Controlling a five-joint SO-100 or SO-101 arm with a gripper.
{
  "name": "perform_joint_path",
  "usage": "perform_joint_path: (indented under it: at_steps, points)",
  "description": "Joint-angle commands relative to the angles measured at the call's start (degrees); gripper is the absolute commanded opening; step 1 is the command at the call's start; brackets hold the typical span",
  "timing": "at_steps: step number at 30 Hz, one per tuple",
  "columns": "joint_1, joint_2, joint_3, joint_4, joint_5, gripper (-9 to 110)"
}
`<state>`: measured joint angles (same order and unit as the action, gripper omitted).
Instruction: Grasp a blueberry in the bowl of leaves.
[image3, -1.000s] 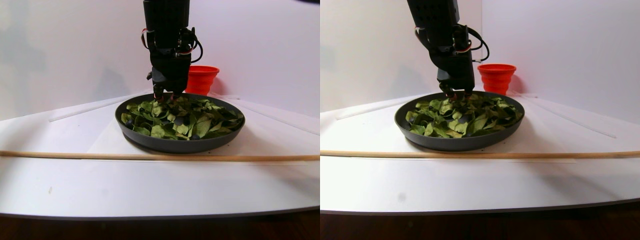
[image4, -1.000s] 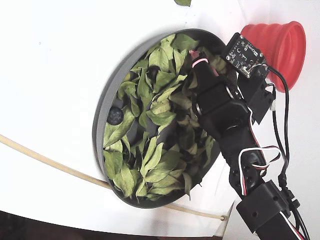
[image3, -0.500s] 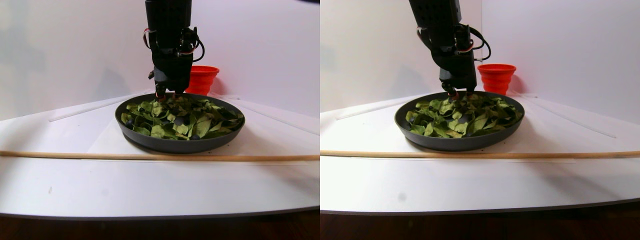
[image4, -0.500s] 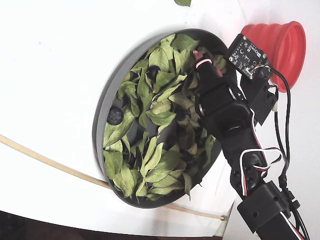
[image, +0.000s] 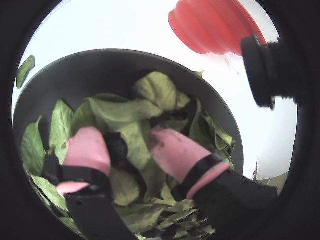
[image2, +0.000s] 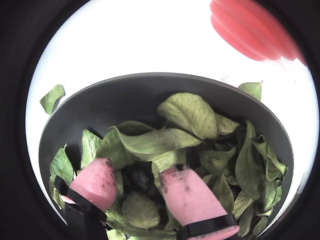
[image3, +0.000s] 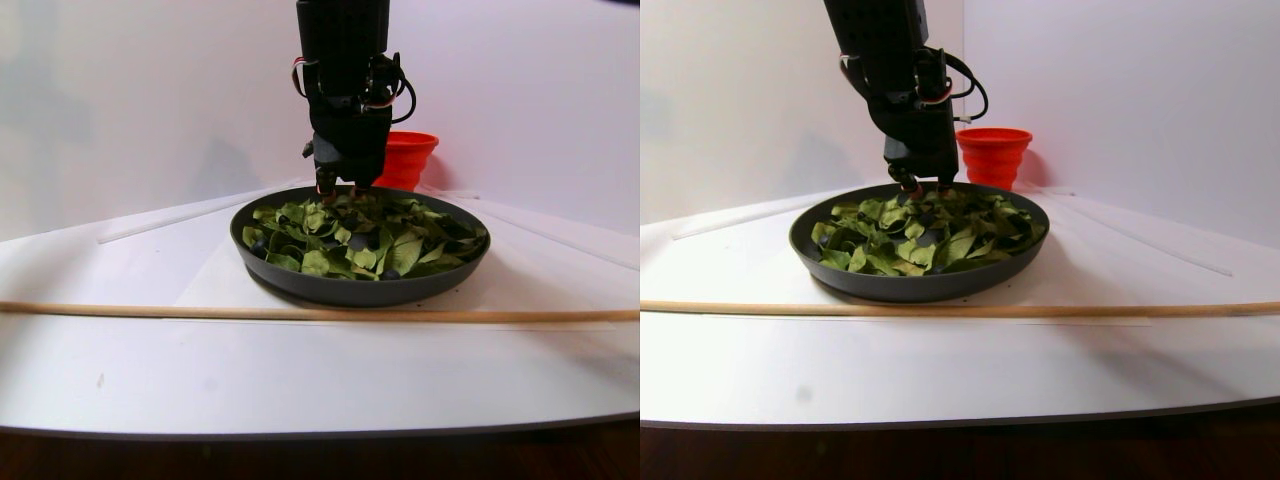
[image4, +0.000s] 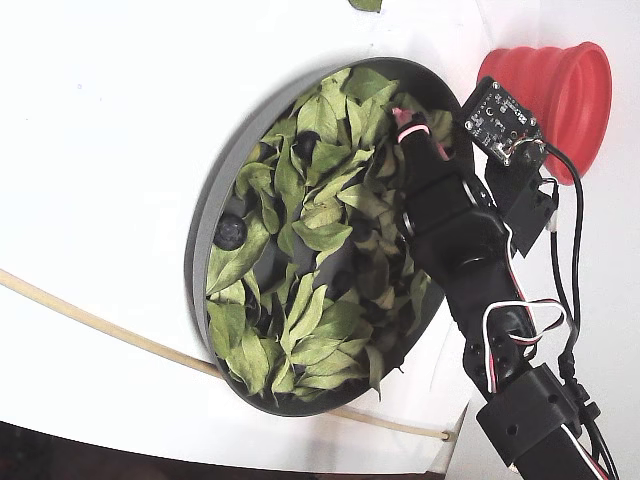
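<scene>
The dark-grey bowl (image2: 150, 82) holds many green leaves (image2: 192, 112). My gripper (image2: 136, 171) is down among the leaves, its pink fingertips (image2: 97, 180) apart. A dark blueberry (image2: 140, 176) lies between them on the leaves. In the other wrist view the blueberry (image: 117, 146) sits close against the left fingertip (image: 87, 150), with a gap to the right one. The jaws are open on either side of it. The fixed view shows the gripper (image4: 420, 135) near the bowl's rim (image4: 200, 220) on the red cup's side, and a second blueberry (image4: 232, 232) across the bowl.
A ribbed red cup (image4: 560, 85) stands just beyond the bowl, also in the stereo view (image3: 408, 160). A thin wooden stick (image3: 300, 313) lies across the white table in front of the bowl (image3: 350, 290). A stray leaf (image2: 52, 97) lies outside the bowl.
</scene>
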<state>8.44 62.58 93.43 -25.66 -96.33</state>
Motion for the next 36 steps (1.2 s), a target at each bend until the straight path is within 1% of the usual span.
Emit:
perform_joint_path:
  at_steps: [1,23,36]
  points:
    - [0.0,3.3,-1.6,-1.8,0.4,17]
    - [0.1,-1.3,-5.8,1.2,1.1,17]
    - [0.0,-1.2,-2.6,1.4,1.3,17]
